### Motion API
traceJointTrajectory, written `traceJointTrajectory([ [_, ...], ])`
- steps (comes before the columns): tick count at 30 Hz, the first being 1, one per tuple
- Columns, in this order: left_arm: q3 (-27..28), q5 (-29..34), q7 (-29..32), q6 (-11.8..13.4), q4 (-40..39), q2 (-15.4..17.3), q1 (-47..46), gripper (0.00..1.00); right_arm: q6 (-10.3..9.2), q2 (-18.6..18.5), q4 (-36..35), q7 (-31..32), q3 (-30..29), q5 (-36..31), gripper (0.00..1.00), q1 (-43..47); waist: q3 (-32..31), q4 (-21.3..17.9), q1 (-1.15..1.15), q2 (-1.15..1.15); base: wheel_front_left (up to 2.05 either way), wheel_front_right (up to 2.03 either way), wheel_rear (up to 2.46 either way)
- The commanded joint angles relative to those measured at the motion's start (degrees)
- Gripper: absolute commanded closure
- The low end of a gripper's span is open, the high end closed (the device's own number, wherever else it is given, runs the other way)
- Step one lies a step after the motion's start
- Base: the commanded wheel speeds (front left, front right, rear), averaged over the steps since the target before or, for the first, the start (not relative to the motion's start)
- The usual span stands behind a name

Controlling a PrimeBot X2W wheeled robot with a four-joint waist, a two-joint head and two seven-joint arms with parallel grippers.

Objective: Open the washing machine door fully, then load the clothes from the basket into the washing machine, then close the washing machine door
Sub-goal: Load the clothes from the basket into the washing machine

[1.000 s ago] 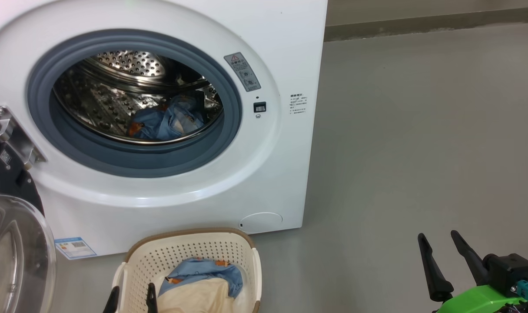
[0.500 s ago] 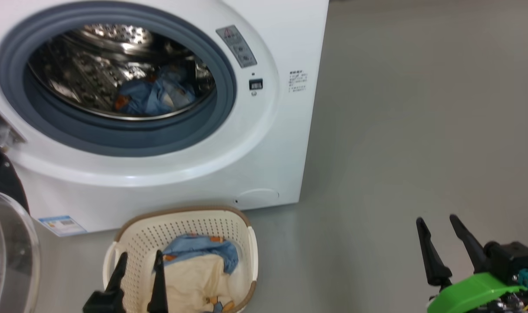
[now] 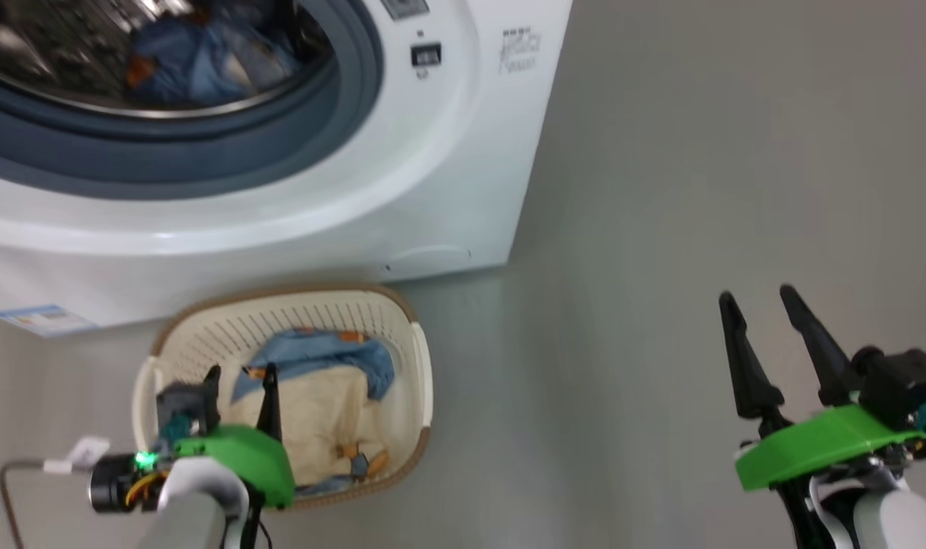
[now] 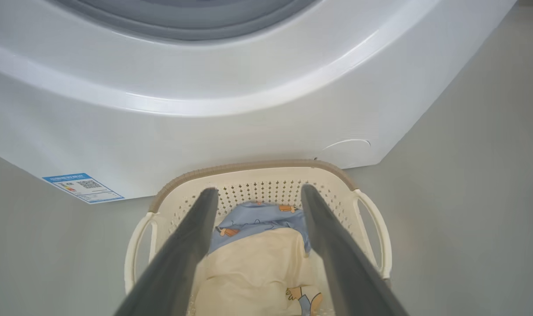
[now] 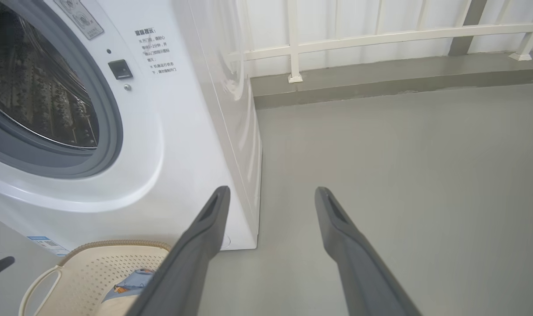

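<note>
The white washing machine (image 3: 447, 168) stands with its drum mouth uncovered, and a blue garment (image 3: 181, 61) lies inside. The washing machine door is out of view. In front of it on the floor sits the cream basket (image 3: 424, 381) holding the clothes: a light blue piece (image 3: 318, 358) behind a cream one (image 3: 325, 415). My left gripper (image 3: 241, 372) hangs open over the basket's near left part. In the left wrist view its fingers (image 4: 191, 245) frame the cream garment (image 4: 253, 267) without touching it. My right gripper (image 3: 756, 296) is open and empty above bare floor, far right of the basket.
Grey floor (image 3: 661, 191) stretches right of the machine. A white railing (image 5: 380, 35) on a low kerb runs behind it in the right wrist view. A blue label sticker (image 4: 82, 188) marks the machine's lower left front. A cable (image 3: 9, 488) loops by my left wrist.
The head camera has tilted down, so machine and basket slid up the picture. My left arm has come further into view over the basket. Both grippers stay open.
</note>
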Motion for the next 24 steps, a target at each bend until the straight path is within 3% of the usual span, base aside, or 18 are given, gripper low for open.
traceJointTrajectory([
  [1, 1.4, -0.3, 0.1, -0.4, 0.8, 0.9, -2.3, 0.0, 0.25, -0.8, -1.5, -0.7, 1.8, 0.3, 0.0, -2.0, 5.8, -2.5, -0.01, 0.0, 0.0, 0.0, 0.0],
  [12, 1.2, -2.3, 2.7, -6.8, 20.6, 0.3, -17.3, 0.0, 0.25, -0.7, 0.0, -3.3, 4.3, 2.0, 0.0, -7.8, 17.5, -7.1, -0.01, 0.0, 0.0, 0.0, 0.0],
  [24, 3.2, -5.8, 11.7, -7.6, 27.3, 2.0, -25.3, 0.0, 0.25, -0.6, 1.0, -6.3, 6.0, 3.6, 0.0, -11.9, 28.6, -10.3, -0.01, 0.0, 0.0, 0.0, 0.0],
])
